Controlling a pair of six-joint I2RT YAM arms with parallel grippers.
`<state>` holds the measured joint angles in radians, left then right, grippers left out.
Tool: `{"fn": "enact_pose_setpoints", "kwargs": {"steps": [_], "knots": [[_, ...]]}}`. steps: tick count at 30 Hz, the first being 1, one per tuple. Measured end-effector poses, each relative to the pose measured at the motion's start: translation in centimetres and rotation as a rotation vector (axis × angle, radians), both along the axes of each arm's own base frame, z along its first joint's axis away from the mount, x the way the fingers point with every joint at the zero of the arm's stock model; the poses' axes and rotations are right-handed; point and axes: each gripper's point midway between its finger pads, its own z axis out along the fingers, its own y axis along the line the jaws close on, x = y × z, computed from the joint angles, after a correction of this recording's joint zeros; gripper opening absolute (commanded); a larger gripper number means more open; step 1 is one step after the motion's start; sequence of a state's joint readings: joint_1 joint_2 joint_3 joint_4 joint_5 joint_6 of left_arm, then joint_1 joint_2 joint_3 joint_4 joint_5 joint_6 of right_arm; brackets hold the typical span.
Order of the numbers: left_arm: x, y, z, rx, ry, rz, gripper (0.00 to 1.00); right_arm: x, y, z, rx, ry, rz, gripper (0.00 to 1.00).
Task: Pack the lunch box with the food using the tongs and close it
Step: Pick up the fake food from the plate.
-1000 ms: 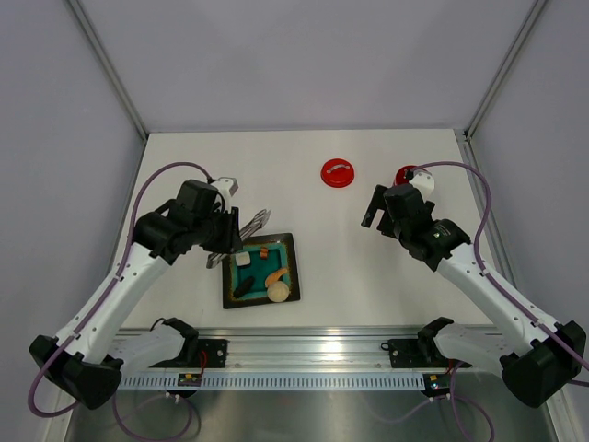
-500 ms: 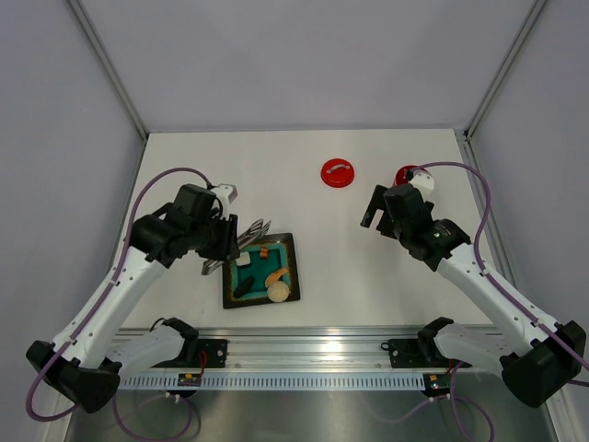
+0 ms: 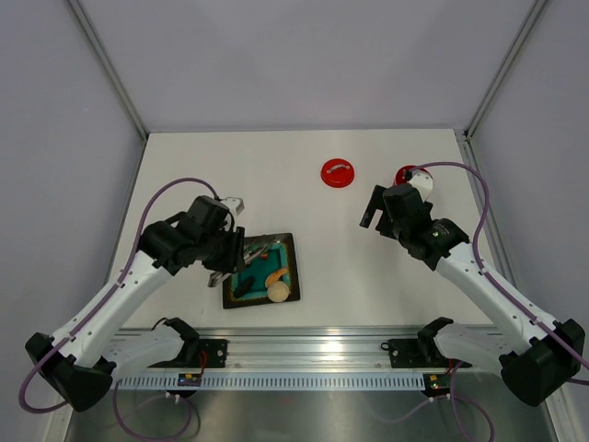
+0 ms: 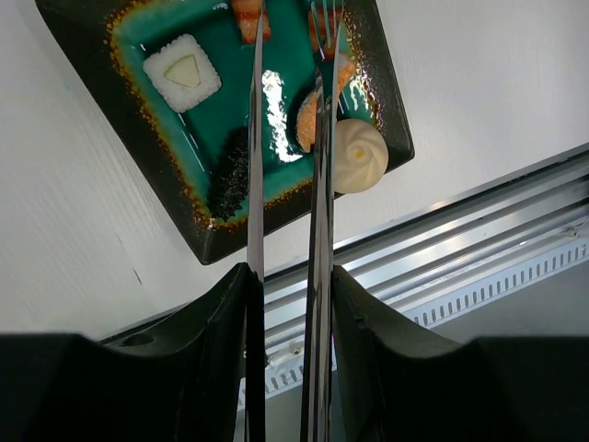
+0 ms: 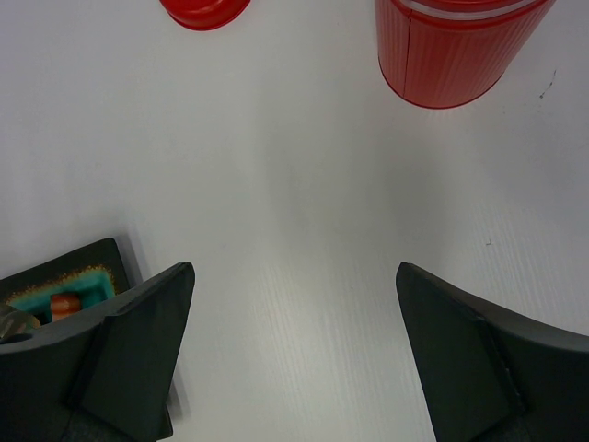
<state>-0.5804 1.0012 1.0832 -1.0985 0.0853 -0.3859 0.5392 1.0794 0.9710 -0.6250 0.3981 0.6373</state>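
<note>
The plate (image 4: 207,247) is black-rimmed with a glossy teal centre, perhaps orange-speckled along the border. The cube (image 4: 182,72) is white with a pale yellow middle, the stick (image 4: 230,175) black, the bun (image 4: 359,155) beige. Silver tongs (image 4: 255,184); red ribbed canister (image 5: 456,55), red lid (image 3: 337,172).

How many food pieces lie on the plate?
5: white cube near a corner, dark stick near it, orange curved piece under the tongs, beige disc on the rim, small orange bit by the cube. Tongs may hide more.
</note>
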Motion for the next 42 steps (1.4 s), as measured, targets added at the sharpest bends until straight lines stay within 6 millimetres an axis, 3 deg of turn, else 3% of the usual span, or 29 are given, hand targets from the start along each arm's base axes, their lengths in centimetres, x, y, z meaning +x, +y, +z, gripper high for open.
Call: {"fn": "enact_pose_setpoints", "kwargs": {"steps": [13, 23, 42], "knots": [[0.0, -0.5, -1.4, 0.12, -0.02, 0.101, 0.42, 0.0, 0.0, 0.0, -0.001, 0.001, 0.0, 0.99], [-0.6, -2.3, -2.4, 0.142, -0.007, 0.087, 0.42, 0.0, 0.0, -0.2, -0.003, 0.004, 0.0, 0.99], [-1.0, -2.1, -3.8, 0.247, -0.016, 0.107, 0.42, 0.1, 0.1, -0.4, -0.003, 0.006, 0.0, 0.99]]}}
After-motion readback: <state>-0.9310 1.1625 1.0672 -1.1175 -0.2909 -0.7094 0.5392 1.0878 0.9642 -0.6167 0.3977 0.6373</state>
